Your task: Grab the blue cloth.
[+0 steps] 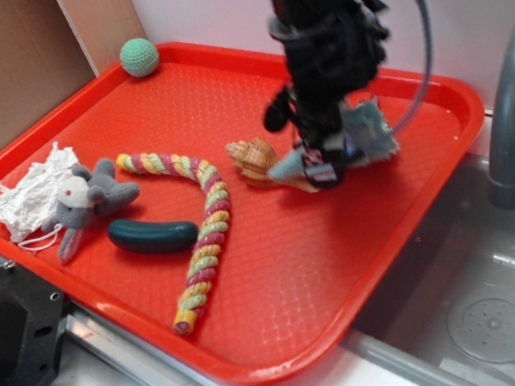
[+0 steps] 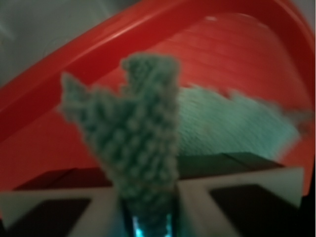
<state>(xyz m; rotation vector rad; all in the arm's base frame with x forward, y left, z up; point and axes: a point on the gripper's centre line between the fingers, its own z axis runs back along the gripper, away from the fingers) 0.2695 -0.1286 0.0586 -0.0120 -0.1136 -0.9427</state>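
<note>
Exterior view: the black gripper (image 1: 323, 166) stands low near the far right edge of the red plastic tray (image 1: 279, 276), its jaws pinched on the pale blue-teal terry cloth (image 1: 370, 131), which trails to the right. A tan shell-shaped toy (image 1: 255, 159) lies just left.

Wrist view: a fold of the cloth (image 2: 140, 133) rises clamped between the white fingers (image 2: 197, 205), the rest spread on the tray (image 2: 74, 54).

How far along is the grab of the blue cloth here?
Done: the end effector is shut on a fold of the blue cloth, seen pinched between its fingers in the wrist view. In hand: the exterior view shows the rest of the cloth trailing behind the arm over the red tray. Left: whether it is fully lifted clear is unclear.
</note>
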